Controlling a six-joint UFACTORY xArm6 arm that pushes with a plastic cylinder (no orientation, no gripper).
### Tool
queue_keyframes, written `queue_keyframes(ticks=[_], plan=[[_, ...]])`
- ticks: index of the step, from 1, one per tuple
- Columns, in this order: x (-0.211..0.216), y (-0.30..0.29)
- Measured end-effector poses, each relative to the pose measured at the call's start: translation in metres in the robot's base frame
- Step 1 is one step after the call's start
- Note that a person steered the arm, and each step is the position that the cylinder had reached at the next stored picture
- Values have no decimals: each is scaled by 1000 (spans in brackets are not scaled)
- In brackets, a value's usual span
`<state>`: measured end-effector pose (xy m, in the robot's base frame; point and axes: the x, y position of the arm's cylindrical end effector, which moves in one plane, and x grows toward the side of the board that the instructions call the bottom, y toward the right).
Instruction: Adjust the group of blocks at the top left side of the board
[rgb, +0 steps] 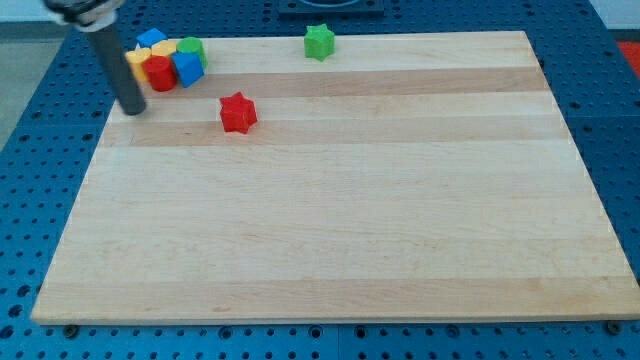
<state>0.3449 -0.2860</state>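
Observation:
A tight group of blocks sits at the board's top left corner: a blue block (151, 38) at the back, a yellow block (162, 48), a green block (191, 49), a yellow block (137, 59) at the left, a red block (160, 73) and a blue block (187, 68) in front. My tip (133, 108) rests on the board just below and left of the group, close to the red block and the left yellow block. The rod rises toward the view's top left.
A red star block (238, 113) lies alone below and right of the group. A green star block (319, 42) sits at the board's top edge near the middle. The wooden board (330, 220) lies on a blue perforated table.

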Motion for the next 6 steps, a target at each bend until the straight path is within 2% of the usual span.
queue_keyframes(ticks=[1,2,5,6], plan=[[-21,-19],[-60,-19],[-69,-19],[-90,-18]])
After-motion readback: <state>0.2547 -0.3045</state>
